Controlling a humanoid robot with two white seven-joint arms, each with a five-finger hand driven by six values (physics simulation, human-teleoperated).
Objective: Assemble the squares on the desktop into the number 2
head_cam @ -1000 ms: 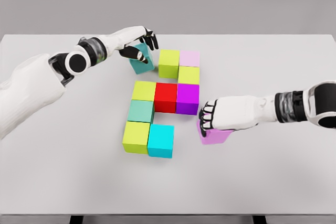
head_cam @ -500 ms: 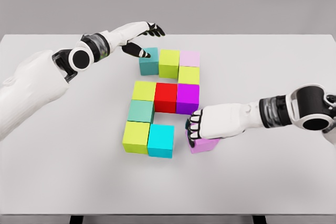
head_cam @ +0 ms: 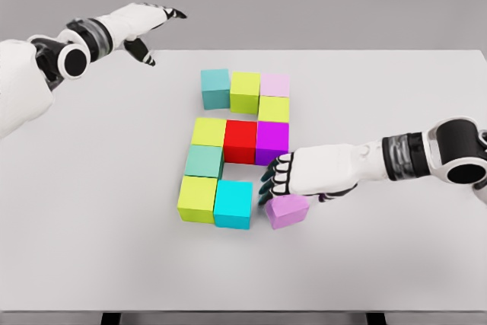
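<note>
While my left hand [head_cam: 144, 24] has pulled back to the upper left of the frame, fingers spread and holding nothing, the teal cube [head_cam: 215, 88] it was setting down a second ago now sits flat at the left end of the top row, just beside the lime cube [head_cam: 245, 92], with the pale pink cube [head_cam: 275, 84] closing that row on the right. I see my right hand [head_cam: 293, 176] lower and further left than before, near the centre of the frame, fingers curled over the top of the violet cube [head_cam: 287, 211]; whether it truly grips the cube or only rests on it I cannot tell. That cube has travelled left with the hand and now lies near the cyan cube [head_cam: 233, 204], a narrow gap between them, at the lower middle of the white table [head_cam: 396, 256]. Unchanged are the second lime cube [head_cam: 274, 109], the middle row of yellow-green cube [head_cam: 208, 132], red cube [head_cam: 240, 141] and purple cube [head_cam: 272, 142], the sea-green cube [head_cam: 204, 162] beneath, and the bottom-left lime cube [head_cam: 197, 199].
</note>
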